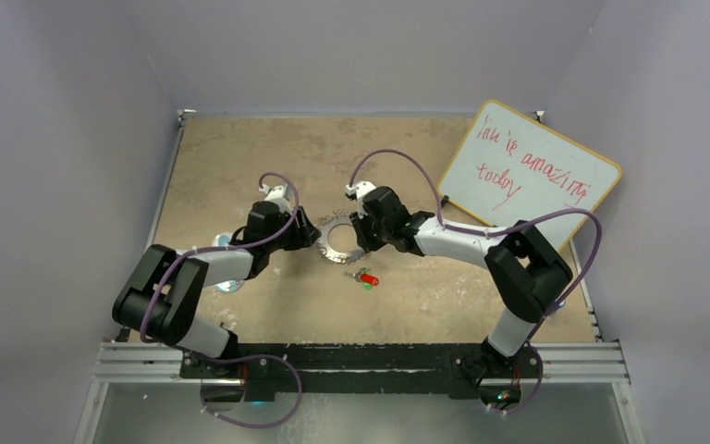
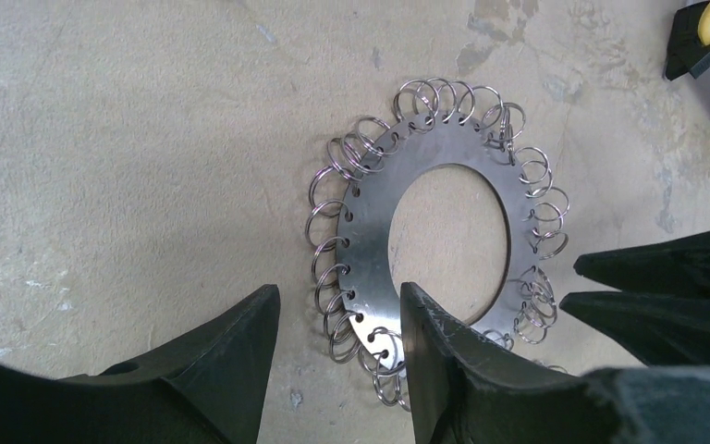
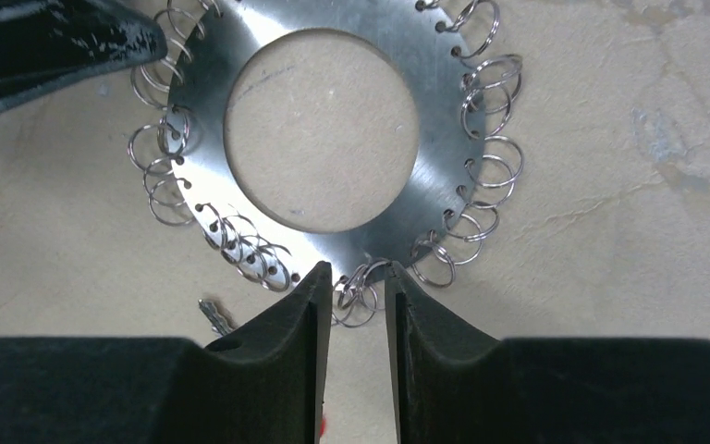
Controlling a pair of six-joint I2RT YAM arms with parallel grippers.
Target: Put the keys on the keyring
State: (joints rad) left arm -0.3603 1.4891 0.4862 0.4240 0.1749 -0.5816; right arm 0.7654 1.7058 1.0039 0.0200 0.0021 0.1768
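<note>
The keyring (image 1: 337, 239) lies flat on the table between my two grippers. In the left wrist view the keyring (image 2: 370, 240) is straddled at its near rim by my open left gripper (image 2: 337, 314), one finger outside the loops and one over the plate's inner edge. In the right wrist view my right gripper (image 3: 358, 277) stands with a narrow gap over a small cluster of loops on the keyring (image 3: 434, 120). The red and green keys (image 1: 367, 278) lie together on the table just in front of the ring. One key's metal tip (image 3: 213, 314) shows beside my right gripper's left finger.
A whiteboard (image 1: 529, 176) with red writing leans at the back right. A clear bluish plastic object (image 1: 228, 285) lies by the left arm. The right gripper's fingers (image 2: 666, 277) show at the right of the left wrist view. The table's walls close in on both sides.
</note>
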